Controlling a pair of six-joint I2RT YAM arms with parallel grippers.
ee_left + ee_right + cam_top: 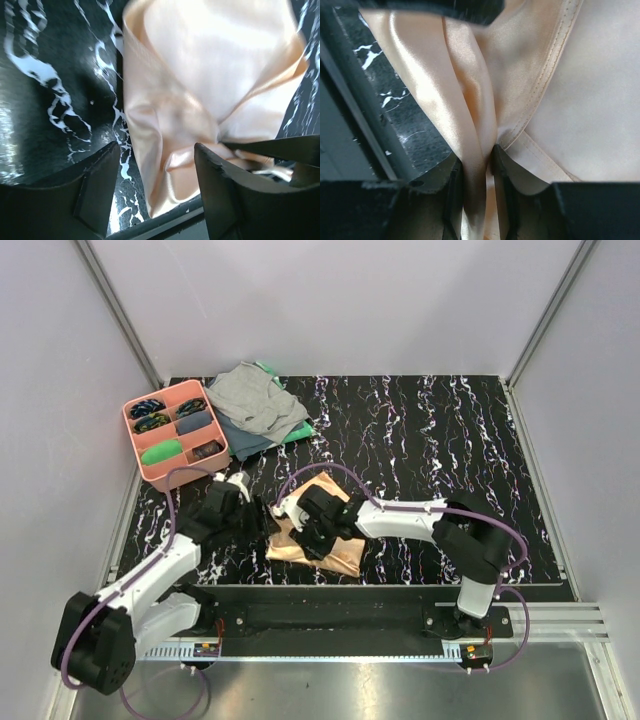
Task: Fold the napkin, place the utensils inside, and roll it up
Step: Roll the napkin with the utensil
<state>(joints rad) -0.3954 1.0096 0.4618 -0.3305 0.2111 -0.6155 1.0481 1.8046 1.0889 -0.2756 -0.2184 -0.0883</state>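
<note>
Right pincer [476, 162]: pressed together on a raised fold of the napkin [580, 100], with cloth nipped between both fingers [451, 192]. Left pincer [156, 147]: spread and gripping nothing. The napkin's edge lies in the gap, flat on the worktop [60, 100].

Top view: the two pincers face each other at the napkin's left side. The napkin lies bunched on the black marbled worktop, near centre, close to the arm bases. Count: 1 napkin.

Pink tray [131, 440], far left: 6 compartments, in two columns of three. The near-left compartment holds 1 green oblong piece [160, 452]. The other five hold small, mostly dark items, too small to name.

Just beside the tray is a pile of 3 cloths: grey cloth [250, 395] on top, green cloth [298, 430] and blue-grey cloth [245, 442] beneath.

Only the wrist views show the pinch and the stitched hem. Only the top view shows the tray and pile.
</note>
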